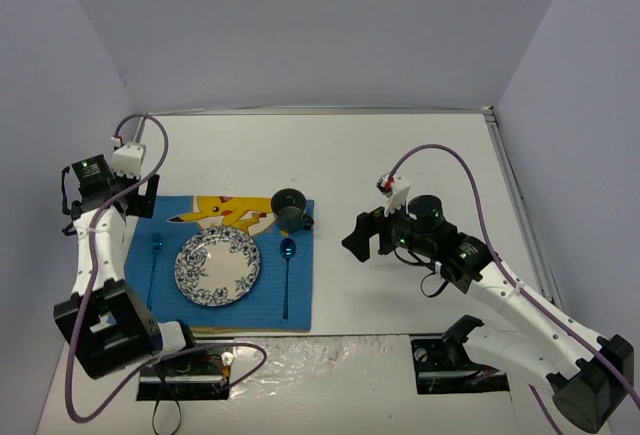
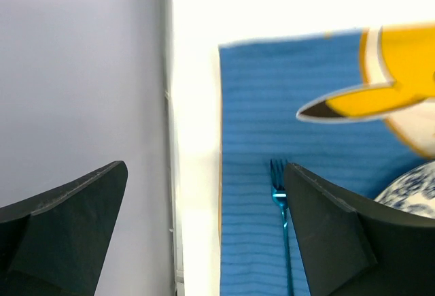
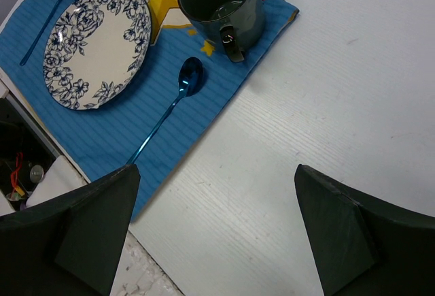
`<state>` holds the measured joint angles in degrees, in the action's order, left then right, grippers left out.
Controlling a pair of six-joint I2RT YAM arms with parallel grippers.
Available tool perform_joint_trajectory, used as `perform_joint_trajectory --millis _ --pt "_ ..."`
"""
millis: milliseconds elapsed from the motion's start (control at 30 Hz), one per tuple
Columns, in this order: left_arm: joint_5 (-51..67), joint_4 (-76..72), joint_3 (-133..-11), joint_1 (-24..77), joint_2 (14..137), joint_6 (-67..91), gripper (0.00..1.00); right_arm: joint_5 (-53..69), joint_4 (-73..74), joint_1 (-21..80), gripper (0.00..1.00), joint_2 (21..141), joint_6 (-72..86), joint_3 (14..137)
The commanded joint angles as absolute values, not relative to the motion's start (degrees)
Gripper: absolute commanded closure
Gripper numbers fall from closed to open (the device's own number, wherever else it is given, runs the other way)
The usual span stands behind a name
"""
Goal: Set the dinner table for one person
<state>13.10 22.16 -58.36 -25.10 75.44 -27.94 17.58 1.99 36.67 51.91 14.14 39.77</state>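
The white dinner table (image 1: pixel 400 155) carries a blue placemat (image 1: pixel 265 300) with a yellow cartoon figure. On the mat lie a blue-patterned plate (image 1: pixel 217 267), a blue fork (image 1: pixel 154 270) left of it, a blue spoon (image 1: pixel 286 275) right of it, and a dark mug (image 1: pixel 291 210) behind the spoon. My left gripper (image 1: pixel 138 193) is open and empty, raised over the mat's far left corner. In the left wrist view (image 2: pixel 205 170) the fork (image 2: pixel 280 207) lies below it. My right gripper (image 1: pixel 358 243) is open and empty, hovering right of the mat over bare table (image 3: pixel 216 173).
Grey walls close in the table on three sides, and the left wall (image 2: pixel 81 71) is close beside my left gripper. The table's metal rim (image 1: pixel 520 205) runs along the right. The arm bases (image 1: pixel 185 365) sit at the near edge.
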Motion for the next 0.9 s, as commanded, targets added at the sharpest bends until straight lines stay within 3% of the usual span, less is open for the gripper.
perform_joint_trajectory --millis 0,167,533,867 --pt "2.47 24.09 -62.32 -20.93 63.06 -15.98 0.03 14.93 -0.53 36.30 0.05 51.06 15.56 42.99" --pt "-4.93 27.51 -59.07 -19.65 55.25 -0.90 0.03 13.85 -0.26 36.32 0.05 51.33 17.05 43.83" --pt "0.00 33.47 -52.34 -16.43 47.53 9.79 0.03 8.40 5.00 36.21 0.05 51.94 16.23 49.27" --pt "3.78 51.96 -72.07 -11.17 40.25 12.22 0.03 -7.14 11.92 36.27 0.04 43.41 14.46 56.13"
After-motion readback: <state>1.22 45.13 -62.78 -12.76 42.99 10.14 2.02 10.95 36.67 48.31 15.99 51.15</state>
